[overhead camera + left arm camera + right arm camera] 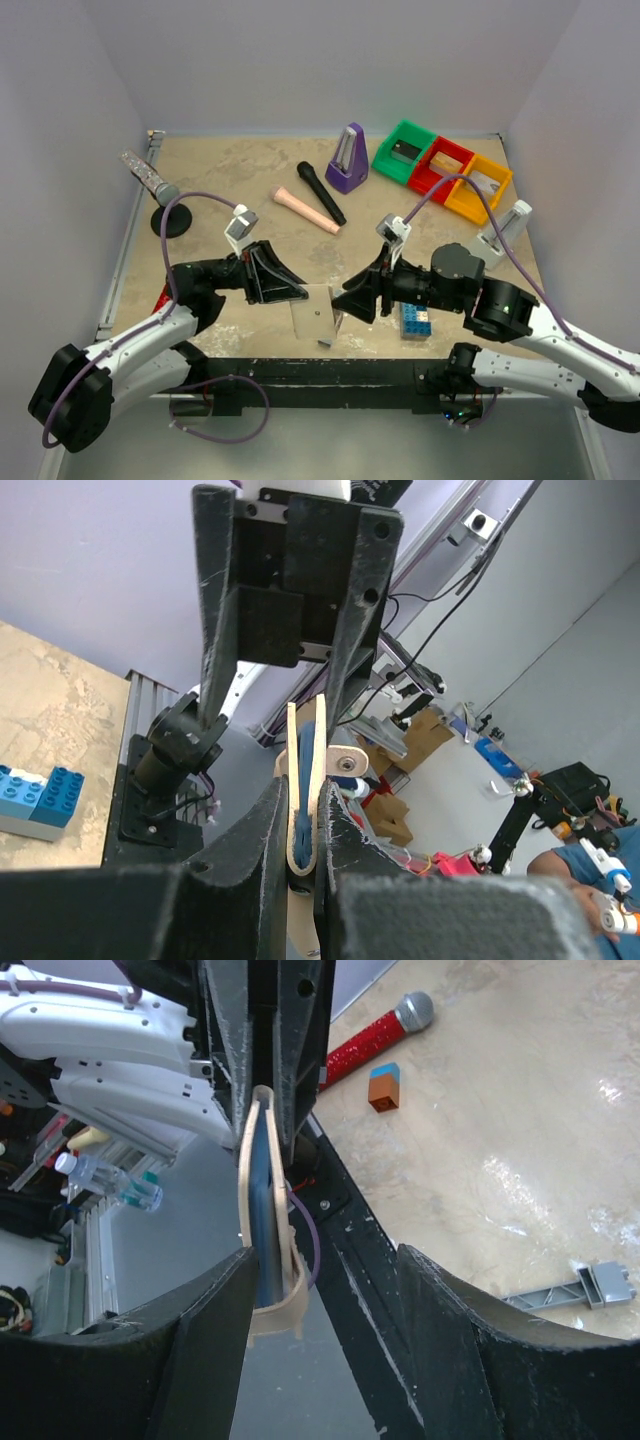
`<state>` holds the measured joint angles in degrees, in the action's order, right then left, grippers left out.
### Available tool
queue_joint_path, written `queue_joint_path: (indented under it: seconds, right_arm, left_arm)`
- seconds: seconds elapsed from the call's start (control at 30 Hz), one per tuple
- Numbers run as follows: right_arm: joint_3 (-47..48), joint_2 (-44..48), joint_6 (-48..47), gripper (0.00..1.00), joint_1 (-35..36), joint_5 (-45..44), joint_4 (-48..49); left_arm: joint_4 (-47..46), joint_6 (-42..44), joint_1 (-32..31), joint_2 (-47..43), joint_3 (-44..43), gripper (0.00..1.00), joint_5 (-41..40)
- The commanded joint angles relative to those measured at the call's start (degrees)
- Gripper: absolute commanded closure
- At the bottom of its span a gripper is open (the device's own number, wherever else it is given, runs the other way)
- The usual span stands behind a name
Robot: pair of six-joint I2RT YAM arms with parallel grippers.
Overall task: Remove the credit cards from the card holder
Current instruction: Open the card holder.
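The card holder [316, 316] is a pale-edged wallet with a blue inside, folded shut and held edge-up over the table's front edge. My left gripper [300, 291] is shut on it; in the left wrist view the holder [305, 780] stands edge-on between my left gripper's [303, 792] pads. My right gripper [345, 300] faces it from the right and is open. In the right wrist view the holder [262, 1210] lies against the left finger [215, 1330] of my right gripper [325, 1260], with a wide gap to the other finger. No credit cards show; any are hidden inside.
A blue-and-white brick stack [416, 320] sits under my right arm. Farther back are a pink cylinder [305, 211], a black microphone [320, 192], a purple metronome [347, 160] and green, red and yellow bins [440, 165]. A glitter microphone [148, 178] stands at left.
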<state>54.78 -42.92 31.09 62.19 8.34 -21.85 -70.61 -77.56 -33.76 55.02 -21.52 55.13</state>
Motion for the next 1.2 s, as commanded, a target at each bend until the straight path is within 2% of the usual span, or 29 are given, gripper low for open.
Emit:
queue_joint_path:
  seconds: [0.0, 0.6, 1.17]
  right_arm:
    - [2.08, -1.73, 1.16, 0.38, -0.14, 2.12, 3.21]
    - [3.84, -6.21, 1.52, 0.39, -0.14, 5.11, 2.34]
    - [1.38, -0.15, 3.01, 0.37, -1.28, -1.04, 2.51]
  left_arm:
    - [-18.51, -1.54, 0.27, -1.59, -2.65, 1.00, -0.29]
    - [-18.51, -1.72, 0.27, -2.11, -3.71, 1.00, -1.17]
    - [-18.51, -2.16, 0.27, -3.35, -3.35, 1.00, -0.91]
